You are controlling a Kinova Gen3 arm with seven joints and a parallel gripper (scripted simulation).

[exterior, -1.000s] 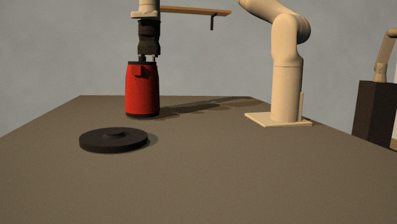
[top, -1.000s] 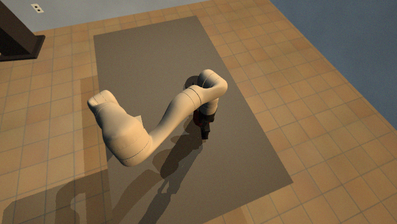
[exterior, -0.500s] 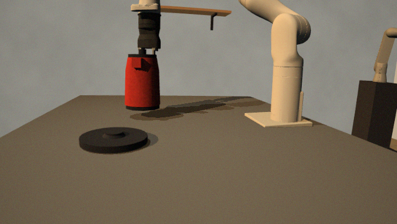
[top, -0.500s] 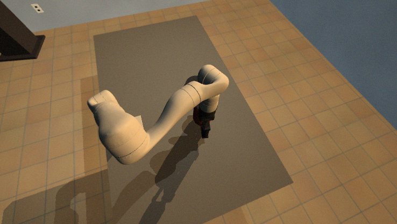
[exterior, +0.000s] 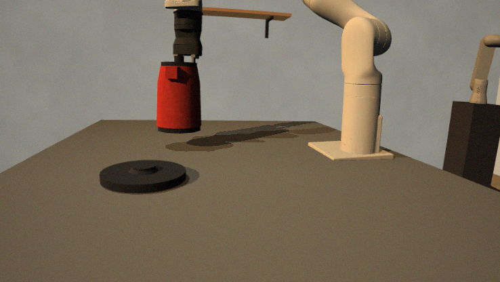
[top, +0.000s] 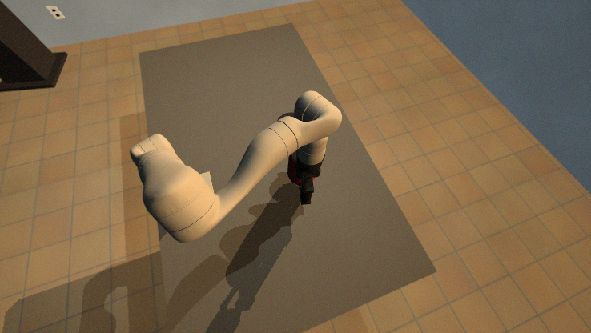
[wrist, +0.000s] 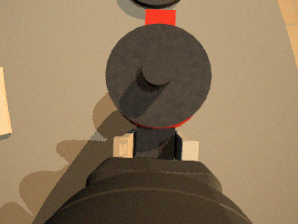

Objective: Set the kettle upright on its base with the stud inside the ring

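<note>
The electric kettle [top: 291, 170] [exterior: 178, 97] [wrist: 185, 65] is hanging upright above the worktop [top: 231, 74] [exterior: 265, 217] [wrist: 240, 130], and the hand [top: 306, 192] [exterior: 184, 58] [wrist: 155, 140] is gripping it by its black handle [wrist: 155, 141], the fingers standing well apart, part-closed around that thick piece. The round power base [exterior: 115, 178] [wrist: 156, 2] is lying flat beyond the spout [exterior: 171, 73] [wrist: 160, 17], its stud [exterior: 143, 168] facing up. The body is looking rigid and probably smooth, so the handle is offering the surest hold; squeezing the wide red wall would likely be beyond this short stroke. With its bulk sitting off to one side of the grip, the kettle is probably wanting to tip or twist, so slow carrying and a level descent are making sense.

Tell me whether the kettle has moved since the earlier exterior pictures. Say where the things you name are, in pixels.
Yes: the kettle [exterior: 178, 97] [wrist: 159, 50] has risen; its bottom stands higher against the table's far edge [exterior: 223, 121].
</note>
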